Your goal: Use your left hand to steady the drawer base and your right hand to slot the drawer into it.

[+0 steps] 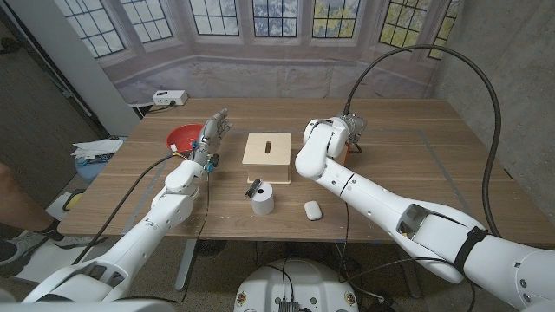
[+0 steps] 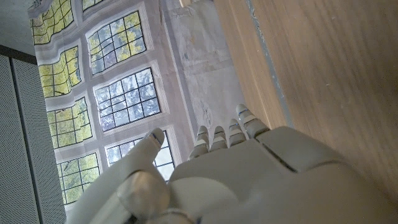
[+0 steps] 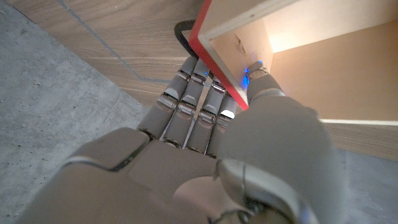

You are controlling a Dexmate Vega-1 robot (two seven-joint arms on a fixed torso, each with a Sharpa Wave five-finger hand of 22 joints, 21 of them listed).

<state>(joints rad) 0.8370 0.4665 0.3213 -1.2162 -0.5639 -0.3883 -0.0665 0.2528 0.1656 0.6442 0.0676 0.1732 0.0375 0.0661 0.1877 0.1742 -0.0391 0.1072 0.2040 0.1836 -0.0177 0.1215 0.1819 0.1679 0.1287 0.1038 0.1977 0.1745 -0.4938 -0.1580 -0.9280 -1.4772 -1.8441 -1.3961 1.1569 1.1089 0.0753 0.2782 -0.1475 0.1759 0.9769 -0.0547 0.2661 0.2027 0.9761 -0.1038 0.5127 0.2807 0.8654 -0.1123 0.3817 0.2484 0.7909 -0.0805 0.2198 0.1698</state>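
the right hand (image 3: 205,143) grips the drawer (image 3: 298,68), fingers outside its red-edged wall and thumb inside the open box. the drawer base (image 1: 268,159), a pale wooden box with a slot on top, sits on the table (image 1: 408,147) just to that hand's left. the left hand (image 1: 212,135) is raised with fingers apart, holding nothing, left of the base and apart from it, near a red bowl (image 1: 183,136).

The bench (image 1: 416,165) was brown woodgrain. The drawer base (image 1: 267,157) was pale unfinished wood with a dark slot on top. The drawer (image 3: 298,56) was light wood with a red edge. Both hands (image 1: 213,133) (image 3: 205,155) were whitish-grey. The bowl (image 1: 182,136) was red, and the roll (image 1: 263,200) and the small case (image 1: 313,209) white.
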